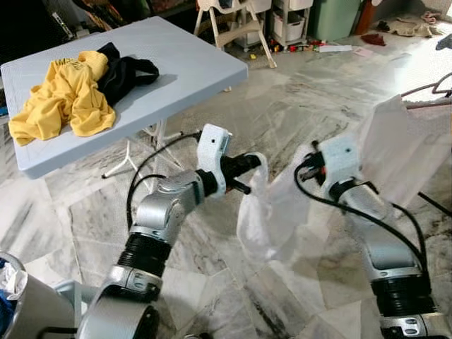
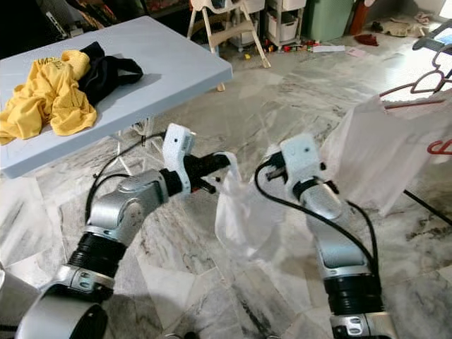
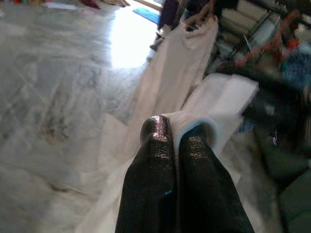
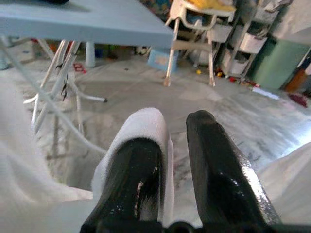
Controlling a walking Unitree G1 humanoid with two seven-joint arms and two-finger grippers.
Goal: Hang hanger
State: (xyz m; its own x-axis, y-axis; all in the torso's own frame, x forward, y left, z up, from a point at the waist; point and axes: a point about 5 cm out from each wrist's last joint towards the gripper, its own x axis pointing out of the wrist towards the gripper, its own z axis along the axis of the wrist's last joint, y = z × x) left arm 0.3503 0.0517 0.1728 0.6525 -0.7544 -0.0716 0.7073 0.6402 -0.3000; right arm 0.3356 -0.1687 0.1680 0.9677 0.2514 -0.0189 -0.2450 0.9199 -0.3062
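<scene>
White garment [image 1: 272, 212], thin & semi-sheer, hangs slack btwn the two grippers over the marble floor [image 1: 296, 92], sagging to a low point in the middle. Left gripper [image 3: 177, 128] has its fingers pinched tight on one folded edge of the cloth; in the left wrist view the fabric wraps over the fingertips. Right gripper [image 4: 177, 128] has its fingers a little apart, w/ cloth draped over one finger [image 4: 141, 145] only, the other bare; whether it truly clamps the cloth, cannot tell. More white fabric [image 2: 381, 152] hangs at approx 3 o'clock from the right arm, on a red hanger [image 2: 417, 85]; a 2nd red hook [image 2: 441, 147] just below it. Pale blue folding surface [image 1: 183, 67] sits at 10–11 o'clock, carrying a crumpled yellow shirt [image 1: 67, 95] touching a black garment [image 1: 123, 74]. Beyond, at 12–1 o'clock, a white high chair [image 1: 236, 21], white drawers [image 1: 289, 21] and a green bin [image 1: 332, 18], w/ small clutter on the floor.
</scene>
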